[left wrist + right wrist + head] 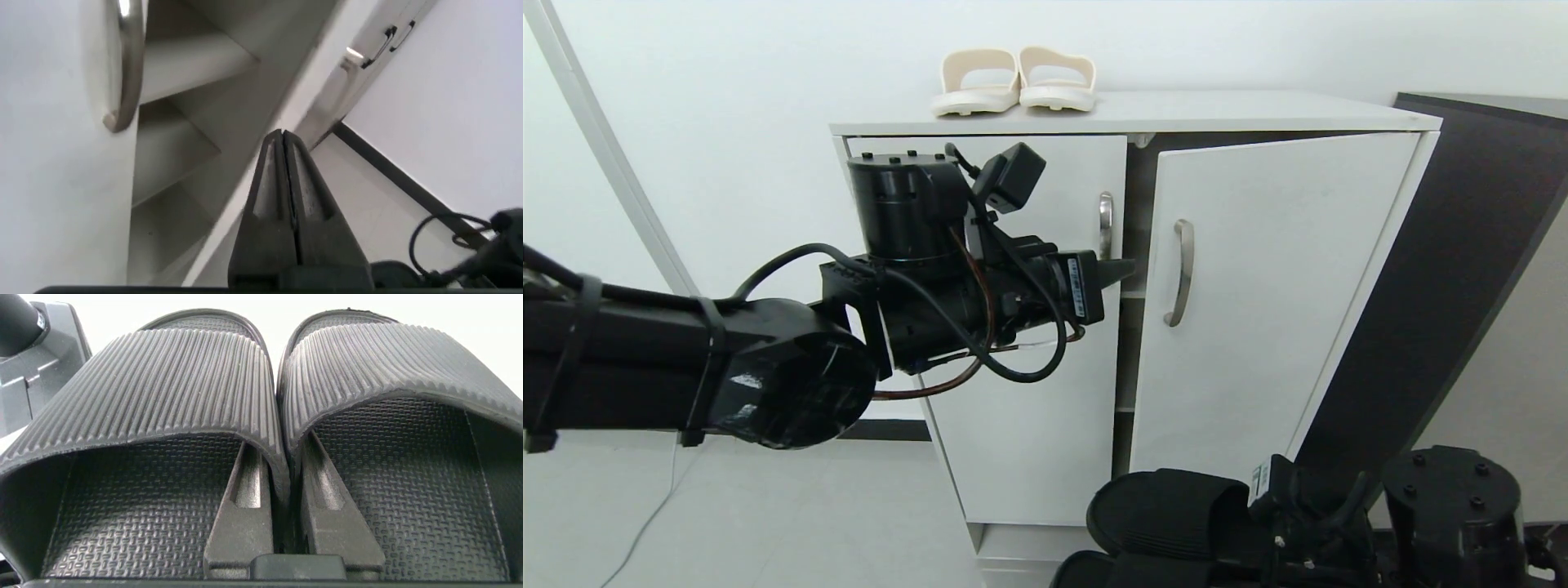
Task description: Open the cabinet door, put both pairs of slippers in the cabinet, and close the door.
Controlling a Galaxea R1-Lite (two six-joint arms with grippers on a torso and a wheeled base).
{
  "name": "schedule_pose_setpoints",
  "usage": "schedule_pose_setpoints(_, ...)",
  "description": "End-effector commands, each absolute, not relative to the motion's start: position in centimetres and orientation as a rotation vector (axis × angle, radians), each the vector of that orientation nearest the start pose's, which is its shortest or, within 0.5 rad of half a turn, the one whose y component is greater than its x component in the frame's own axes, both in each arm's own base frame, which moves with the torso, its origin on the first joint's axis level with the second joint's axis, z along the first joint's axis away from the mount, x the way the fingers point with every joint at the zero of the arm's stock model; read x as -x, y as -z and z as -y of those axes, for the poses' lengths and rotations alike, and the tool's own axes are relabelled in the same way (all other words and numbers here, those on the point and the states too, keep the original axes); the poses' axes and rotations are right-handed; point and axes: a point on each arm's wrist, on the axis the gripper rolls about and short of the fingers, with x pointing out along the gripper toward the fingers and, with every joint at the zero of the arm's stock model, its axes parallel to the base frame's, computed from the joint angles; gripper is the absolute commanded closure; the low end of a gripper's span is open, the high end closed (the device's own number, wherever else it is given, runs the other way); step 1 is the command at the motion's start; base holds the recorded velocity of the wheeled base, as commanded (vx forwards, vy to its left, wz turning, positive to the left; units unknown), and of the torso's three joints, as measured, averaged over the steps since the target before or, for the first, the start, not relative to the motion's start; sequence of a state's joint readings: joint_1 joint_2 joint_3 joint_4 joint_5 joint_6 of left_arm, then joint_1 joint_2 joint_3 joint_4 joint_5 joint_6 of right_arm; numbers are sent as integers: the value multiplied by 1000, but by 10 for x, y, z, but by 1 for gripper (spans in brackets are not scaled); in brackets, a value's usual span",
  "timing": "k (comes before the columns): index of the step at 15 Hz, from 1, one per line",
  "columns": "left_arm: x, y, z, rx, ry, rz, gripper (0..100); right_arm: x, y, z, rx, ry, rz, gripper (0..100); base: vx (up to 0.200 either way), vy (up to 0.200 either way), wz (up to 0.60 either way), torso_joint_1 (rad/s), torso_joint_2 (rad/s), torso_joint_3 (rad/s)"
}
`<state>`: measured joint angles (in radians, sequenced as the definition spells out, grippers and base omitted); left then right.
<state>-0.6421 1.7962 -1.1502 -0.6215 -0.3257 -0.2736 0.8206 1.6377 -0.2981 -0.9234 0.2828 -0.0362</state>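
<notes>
My right fingers (241, 514) are clamped on the touching inner walls of the black ribbed rubber slippers (1168, 506), low before the white two-door cabinet (1258, 114). They look light and bendy, so this paired pinch suits. My left fingers (270, 196) are pressed together at the narrow door gap beside the metal handle (1105, 224); only the right door is ajar, showing some of the shelves, and the cream foam slippers (1013, 82) wait on the cabinet top, toward its left edge.

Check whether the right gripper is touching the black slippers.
Touching. The right wrist view shows the right gripper with one of its jaws inside each of the black slippers, pinching their adjoining side walls.
</notes>
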Motion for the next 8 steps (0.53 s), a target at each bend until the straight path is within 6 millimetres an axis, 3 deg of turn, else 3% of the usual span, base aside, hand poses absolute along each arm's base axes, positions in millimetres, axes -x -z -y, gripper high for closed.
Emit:
schedule_pose_setpoints(1,-292,-239,225,246,951,-166,100,-150,-105,-171,150,-1096,-405,100,0,0,0,0,0,0)
schedule_pose_setpoints(8,-325,-236,249,297,950,-147,100,-139,-101,-175,163,-1144,-429,100,0,0,0,0,0,0)
